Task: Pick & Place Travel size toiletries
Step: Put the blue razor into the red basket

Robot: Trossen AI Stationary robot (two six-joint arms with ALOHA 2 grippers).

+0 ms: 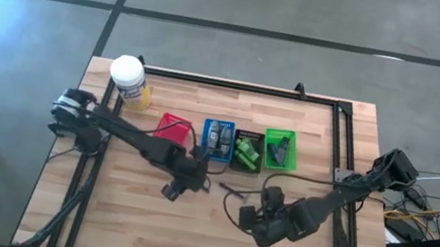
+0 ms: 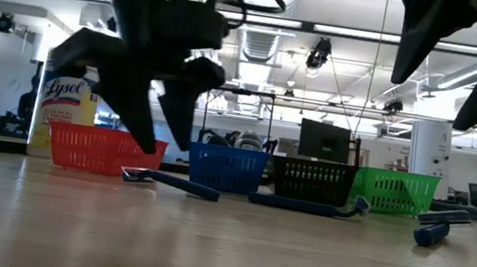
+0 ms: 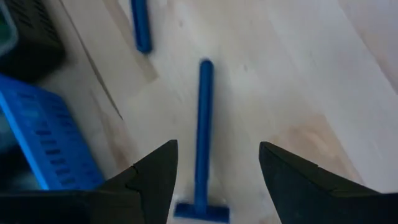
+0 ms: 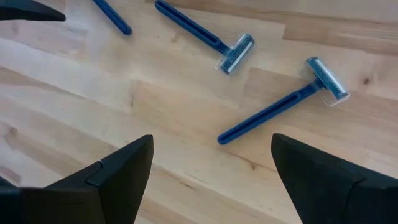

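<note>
Left claw released, hovering astride a blue razor mid-bench, near the blue basket; razor head partly cut off at frame edge. Right claw released, above bare bench; two razors lie beyond it. A fourth handle is only partly in view.

only readable text anywhere is "Lysol", in slanted dark blue script on the label of the yellow plastic canister with the white lid, which stands at the table's far edge just behind the red slotted plastic basket.
</note>
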